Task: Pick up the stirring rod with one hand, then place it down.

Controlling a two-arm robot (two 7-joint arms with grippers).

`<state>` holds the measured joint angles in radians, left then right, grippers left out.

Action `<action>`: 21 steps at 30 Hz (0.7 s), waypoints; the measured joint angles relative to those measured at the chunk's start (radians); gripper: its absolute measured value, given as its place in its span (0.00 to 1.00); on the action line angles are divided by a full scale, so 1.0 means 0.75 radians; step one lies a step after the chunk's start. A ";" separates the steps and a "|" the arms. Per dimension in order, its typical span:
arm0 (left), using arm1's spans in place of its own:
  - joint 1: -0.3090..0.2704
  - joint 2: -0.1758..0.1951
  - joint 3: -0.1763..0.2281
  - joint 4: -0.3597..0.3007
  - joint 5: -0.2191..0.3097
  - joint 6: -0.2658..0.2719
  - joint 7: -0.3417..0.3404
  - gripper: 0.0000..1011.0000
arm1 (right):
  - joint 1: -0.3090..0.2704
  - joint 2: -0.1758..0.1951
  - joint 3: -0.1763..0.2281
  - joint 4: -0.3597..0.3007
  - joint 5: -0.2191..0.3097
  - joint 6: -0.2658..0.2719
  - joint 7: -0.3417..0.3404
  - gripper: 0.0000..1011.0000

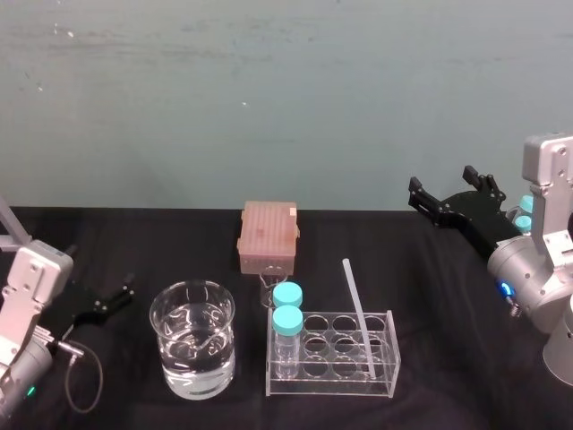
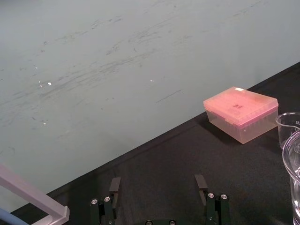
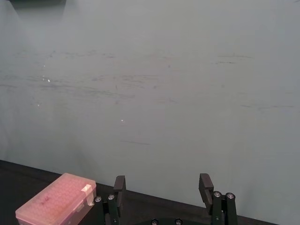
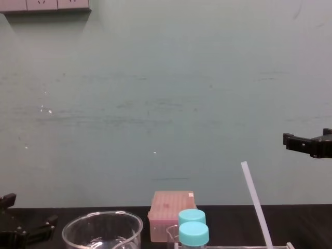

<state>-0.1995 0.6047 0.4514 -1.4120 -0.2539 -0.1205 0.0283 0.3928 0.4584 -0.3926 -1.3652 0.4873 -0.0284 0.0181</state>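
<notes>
Leaning in the clear rack (image 1: pixel 331 391) on the tabletop (image 1: pixel 448 296), the stirring rod (image 1: pixel 356 313), well apart from both sets of wide-spread fingers (image 3: pixel 205 183): right gripper (image 1: pixel 443 188) high at far right, left gripper (image 1: pixel 103 303) low at far left.

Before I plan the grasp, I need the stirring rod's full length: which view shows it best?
The head view: the stirring rod shows whole, leaning in the clear rack. The chest view has its upper part, the foot cut off. Wrist views face the wall and pink box.
</notes>
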 joint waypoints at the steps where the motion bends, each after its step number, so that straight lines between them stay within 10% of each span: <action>1: 0.000 0.000 0.000 0.000 0.000 0.000 0.000 0.99 | 0.000 0.000 -0.001 0.000 0.000 0.000 0.000 0.99; 21: 0.000 0.000 0.000 0.000 0.000 0.000 0.000 0.99 | 0.002 0.002 -0.004 -0.001 0.002 -0.007 0.001 0.99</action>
<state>-0.1996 0.6047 0.4514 -1.4120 -0.2539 -0.1205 0.0283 0.3943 0.4601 -0.3956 -1.3661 0.4885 -0.0339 0.0191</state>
